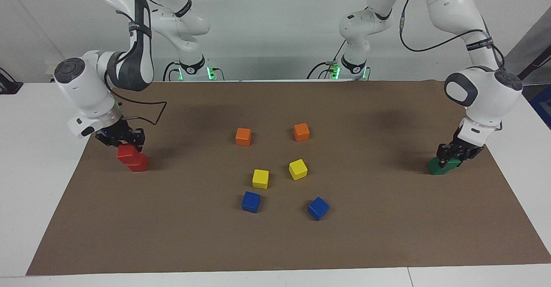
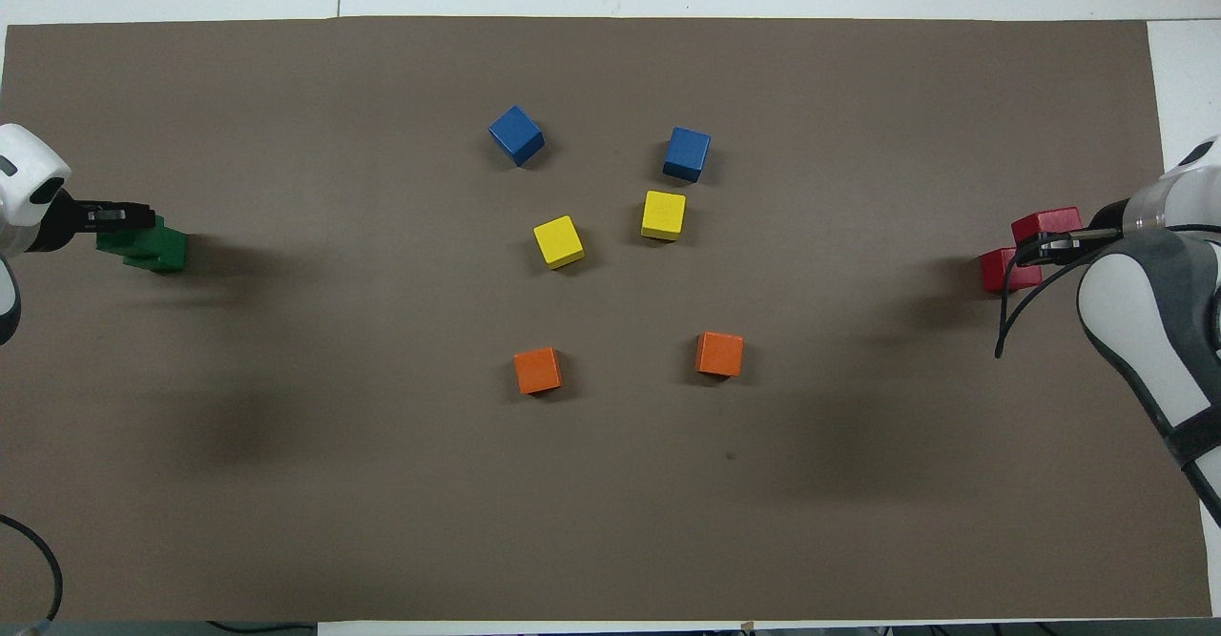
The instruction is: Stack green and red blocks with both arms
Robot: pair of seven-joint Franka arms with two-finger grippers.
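Observation:
My right gripper (image 1: pixel 122 144) is shut on a red block (image 1: pixel 126 154) at the right arm's end of the brown mat. That block hangs partly over a second red block (image 1: pixel 140 163) on the mat, offset toward the mat's edge. Overhead, the held red block (image 2: pixel 1045 224) overlaps the lying one (image 2: pixel 1003 272). At the left arm's end, my left gripper (image 1: pixel 453 156) sits on top of the green blocks (image 1: pixel 442 166). Overhead, the upper green block (image 2: pixel 132 237) rests on the lower one (image 2: pixel 168 253), with the left gripper (image 2: pixel 122 218) over it.
In the middle of the mat (image 1: pixel 387 235) lie two orange cubes (image 1: pixel 243 136) (image 1: pixel 301 132), two yellow cubes (image 1: pixel 260 178) (image 1: pixel 298 169) and two blue cubes (image 1: pixel 251 202) (image 1: pixel 318 208). White table borders the mat at both ends.

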